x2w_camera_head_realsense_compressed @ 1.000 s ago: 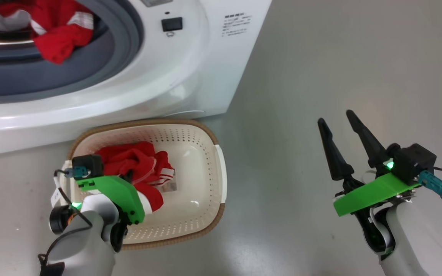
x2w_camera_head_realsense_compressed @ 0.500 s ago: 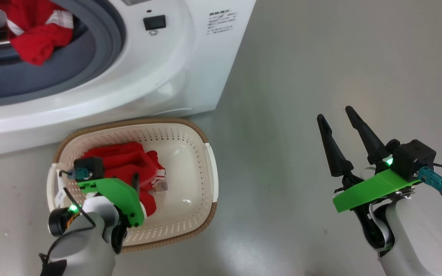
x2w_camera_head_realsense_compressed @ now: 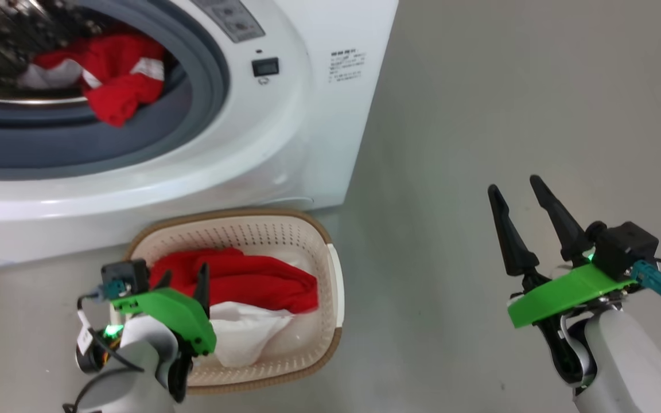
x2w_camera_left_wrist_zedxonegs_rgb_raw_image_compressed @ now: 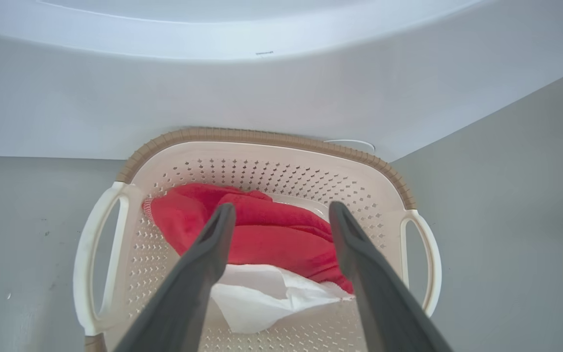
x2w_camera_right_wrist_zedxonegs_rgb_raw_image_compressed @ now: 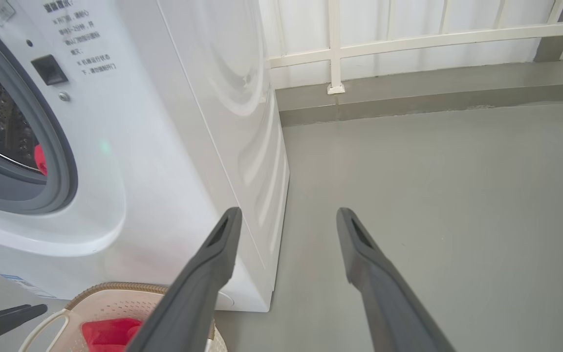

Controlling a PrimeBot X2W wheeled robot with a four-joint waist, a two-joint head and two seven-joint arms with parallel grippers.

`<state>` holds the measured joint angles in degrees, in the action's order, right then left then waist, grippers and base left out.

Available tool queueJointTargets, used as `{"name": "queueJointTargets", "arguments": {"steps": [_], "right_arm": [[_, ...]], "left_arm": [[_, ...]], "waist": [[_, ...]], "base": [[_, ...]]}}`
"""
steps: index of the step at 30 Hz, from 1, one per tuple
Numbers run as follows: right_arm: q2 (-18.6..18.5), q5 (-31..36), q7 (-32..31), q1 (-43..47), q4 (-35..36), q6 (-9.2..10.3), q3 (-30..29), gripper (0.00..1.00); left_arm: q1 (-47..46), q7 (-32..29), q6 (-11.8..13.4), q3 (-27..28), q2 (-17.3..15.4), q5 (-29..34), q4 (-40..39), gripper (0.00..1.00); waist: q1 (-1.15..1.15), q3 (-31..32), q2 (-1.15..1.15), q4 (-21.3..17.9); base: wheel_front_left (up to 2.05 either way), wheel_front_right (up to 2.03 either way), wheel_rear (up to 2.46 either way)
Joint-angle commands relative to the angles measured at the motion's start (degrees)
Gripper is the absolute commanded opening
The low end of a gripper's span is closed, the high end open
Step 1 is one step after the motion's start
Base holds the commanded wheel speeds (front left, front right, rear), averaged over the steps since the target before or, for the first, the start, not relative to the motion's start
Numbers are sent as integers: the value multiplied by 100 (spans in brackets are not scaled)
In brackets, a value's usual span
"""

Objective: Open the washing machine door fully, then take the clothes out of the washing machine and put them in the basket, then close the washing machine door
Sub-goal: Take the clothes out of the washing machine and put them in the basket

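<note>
The white washing machine (x2w_camera_head_realsense_compressed: 284,132) stands with its mouth uncovered; its door is out of view. Red clothes with white trim (x2w_camera_head_realsense_compressed: 112,86) lie in the drum against the grey rubber ring (x2w_camera_head_realsense_compressed: 193,115). The cream basket (x2w_camera_head_realsense_compressed: 307,221) sits on the floor against the machine's front. In it lies a red garment (x2w_camera_head_realsense_compressed: 250,281) with a white part showing. My left gripper (x2w_camera_head_realsense_compressed: 184,275) hangs open well above that garment (x2w_camera_left_wrist_zedxonegs_rgb_raw_image_compressed: 262,239), higher than the basket's rim (x2w_camera_left_wrist_zedxonegs_rgb_raw_image_compressed: 271,137), holding nothing. My right gripper (x2w_camera_head_realsense_compressed: 514,186) stands open and empty over the floor, right of the machine (x2w_camera_right_wrist_zedxonegs_rgb_raw_image_compressed: 164,146).
Grey floor (x2w_camera_head_realsense_compressed: 508,86) stretches right of the machine and basket. A white railing and a low kerb (x2w_camera_right_wrist_zedxonegs_rgb_raw_image_compressed: 335,88) close off the far side. The basket (x2w_camera_right_wrist_zedxonegs_rgb_raw_image_compressed: 115,298) is tight against the machine, with both fingers of my left gripper (x2w_camera_right_wrist_zedxonegs_rgb_raw_image_compressed: 3,320) over it.
My left gripper has opened and let go of the red garment, which now lies spread in the basket. The head camera has shifted; my right gripper has stayed open.
</note>
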<state>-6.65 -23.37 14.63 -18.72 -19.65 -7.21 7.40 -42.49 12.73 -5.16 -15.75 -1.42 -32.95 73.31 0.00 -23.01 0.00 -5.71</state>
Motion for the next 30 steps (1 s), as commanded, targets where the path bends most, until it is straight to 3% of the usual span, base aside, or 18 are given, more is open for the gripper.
{"name": "queueJointTargets", "arguments": {"steps": [1, 8, 19, 30], "right_arm": [[-15, 80, 37, 159, 91, -28, 44, 100], [-21, 182, 37, 368, 77, -28, -91, 100], [40, 334, 37, 776, 226, -28, -291, 100], [88, 423, 37, 1236, 475, -28, -491, 100]], "left_arm": [[209, 117, -49, 122, -148, -18, -105, 100], [484, 219, -68, 231, -157, -73, -500, 100], [1703, 226, 387, 666, -471, 575, -2697, 100], [3033, 227, 333, 1192, -554, 1054, -4773, 100]], "waist": [[0, 350, 0, 179], [0, 772, 0, 279], [0, 1490, 0, 329], [0, 2170, 0, 311]], "base": [[0, 0, 0], [0, 0, 0], [0, 0, 0], [0, 0, 0]]}}
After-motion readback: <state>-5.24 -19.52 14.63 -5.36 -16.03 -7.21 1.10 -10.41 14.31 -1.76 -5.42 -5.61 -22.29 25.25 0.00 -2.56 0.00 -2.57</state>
